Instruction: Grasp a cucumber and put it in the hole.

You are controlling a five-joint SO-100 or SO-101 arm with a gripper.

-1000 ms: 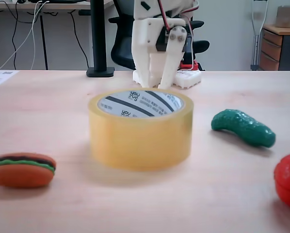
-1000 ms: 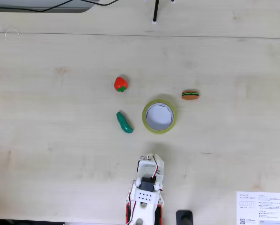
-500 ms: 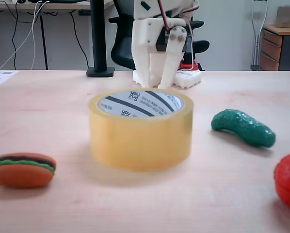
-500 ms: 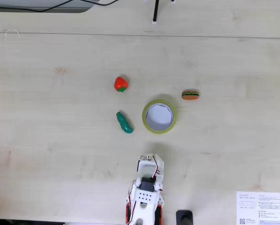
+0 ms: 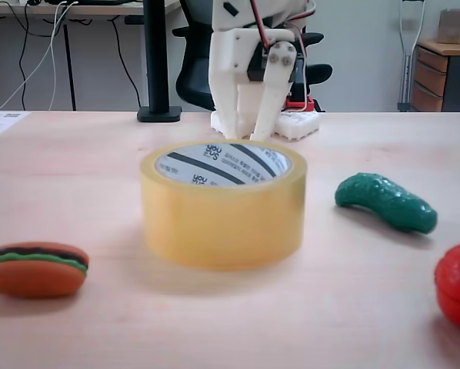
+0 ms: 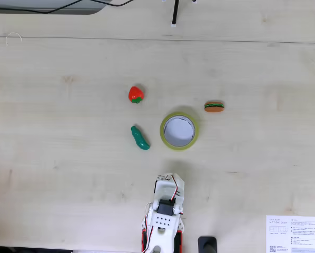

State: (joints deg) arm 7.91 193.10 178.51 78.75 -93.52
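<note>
Light wood surface (image 6: 68,168) carries all items. White arm's gripper (image 5: 248,131) hangs behind the tape roll (image 5: 223,204), fingers pointing down, close together, holding nothing. The hole (image 6: 178,131) faces up, unoccupied. Cucumber (image 6: 139,137) lies flat just left of the roll in the top-down fixed view, apart from it. Burger toy (image 6: 214,107) and red toy (image 6: 136,95) lie nearby.

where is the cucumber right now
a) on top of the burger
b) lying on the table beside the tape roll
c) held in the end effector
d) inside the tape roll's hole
b: the cucumber lies on the table apart from the tape roll, whose hole holds nothing, and the end effector sits back near the arm's base, away from it.
</note>
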